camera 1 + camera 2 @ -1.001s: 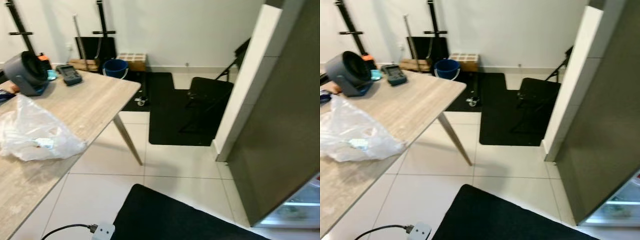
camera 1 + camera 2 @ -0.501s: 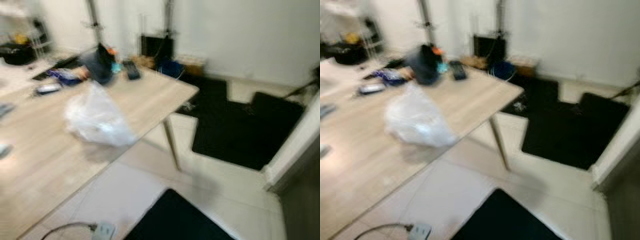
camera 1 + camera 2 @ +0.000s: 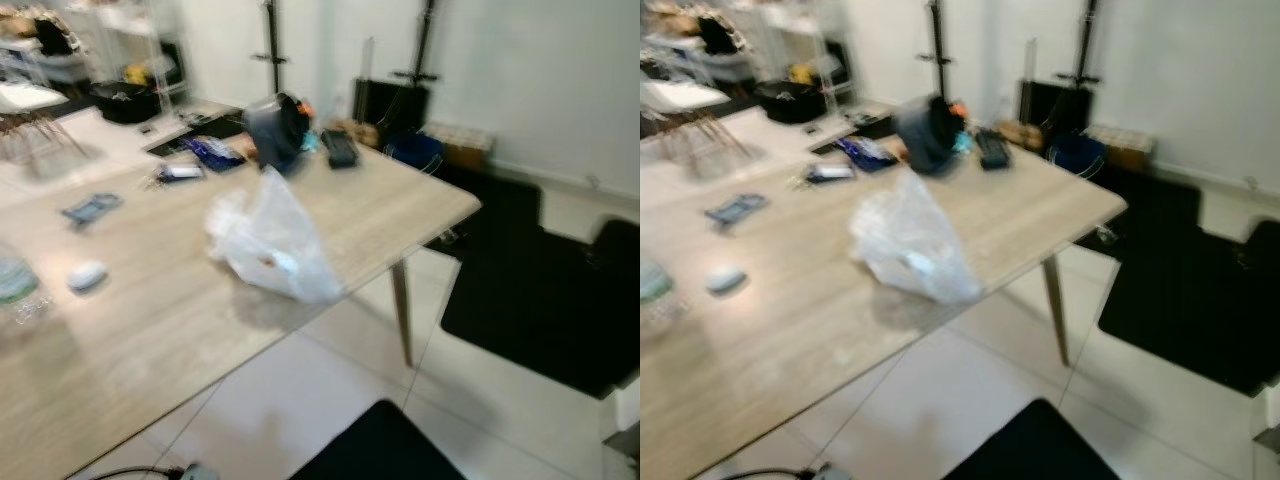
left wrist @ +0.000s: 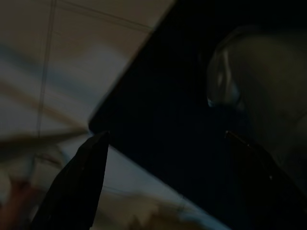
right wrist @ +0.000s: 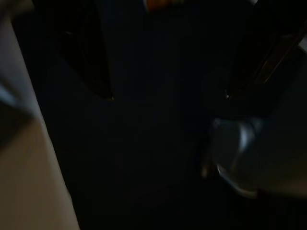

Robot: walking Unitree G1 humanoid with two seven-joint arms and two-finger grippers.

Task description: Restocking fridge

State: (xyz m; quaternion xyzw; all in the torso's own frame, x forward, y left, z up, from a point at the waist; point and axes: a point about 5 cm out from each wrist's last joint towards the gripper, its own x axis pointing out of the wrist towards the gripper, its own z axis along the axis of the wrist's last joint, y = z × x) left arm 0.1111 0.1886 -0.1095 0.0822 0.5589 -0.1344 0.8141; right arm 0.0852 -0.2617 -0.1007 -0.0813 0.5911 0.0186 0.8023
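A clear plastic bag (image 3: 272, 240) with something inside lies on the light wooden table (image 3: 150, 350), near its right-hand edge. The picture is blurred. Both arms hang low over the floor. In the dark left wrist view my left gripper (image 4: 165, 134) is open with nothing between its fingers, above the edge of a black mat (image 4: 168, 96) on pale tiles. My right gripper (image 5: 169, 97) is open too, empty, over dark floor.
On the table are a dark grey fan (image 3: 275, 130), a black calculator-like device (image 3: 340, 148), a white mouse (image 3: 87, 275), a bottle (image 3: 15, 285) at the left edge and small items. Black mats (image 3: 540, 300) cover the tiles to the right. A blue bucket (image 3: 415, 150) stands by the wall.
The camera has swung to the left: the fridge door has left the picture and the table with the bag now sits in the middle.
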